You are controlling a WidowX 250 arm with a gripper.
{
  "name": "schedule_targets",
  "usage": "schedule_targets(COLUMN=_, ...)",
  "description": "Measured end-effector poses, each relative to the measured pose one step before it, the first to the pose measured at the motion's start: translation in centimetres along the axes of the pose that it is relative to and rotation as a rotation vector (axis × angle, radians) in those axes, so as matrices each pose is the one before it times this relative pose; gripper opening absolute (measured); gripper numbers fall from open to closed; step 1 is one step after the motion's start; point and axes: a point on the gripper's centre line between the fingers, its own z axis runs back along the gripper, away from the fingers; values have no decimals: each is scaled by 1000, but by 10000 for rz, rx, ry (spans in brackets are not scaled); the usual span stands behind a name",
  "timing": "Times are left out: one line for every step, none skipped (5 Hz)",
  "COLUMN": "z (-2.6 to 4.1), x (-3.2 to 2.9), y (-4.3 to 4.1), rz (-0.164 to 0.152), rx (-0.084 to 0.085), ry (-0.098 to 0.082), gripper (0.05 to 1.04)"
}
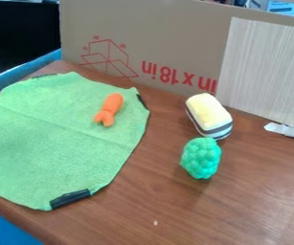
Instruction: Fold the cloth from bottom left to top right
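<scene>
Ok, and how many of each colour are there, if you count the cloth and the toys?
Green: 2 (cloth, bumpy toy)
Orange: 1 (long toy)
Mostly yellow, with dark and white stripes: 1 (chunky toy)
Total: 4

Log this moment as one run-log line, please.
cloth: spread out, not folded over | orange toy: on cloth | green toy, yellow-topped toy: on table beside cloth
</scene>
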Motion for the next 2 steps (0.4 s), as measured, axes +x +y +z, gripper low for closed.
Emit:
schedule_targets(z=-1089, x=-905, y=831, rz=616, rx=-357, ry=-213, gripper=999)
schedule_targets(z=-1185, x=-579, y=919, rz=746, rx=-356, ry=-398, gripper=999)
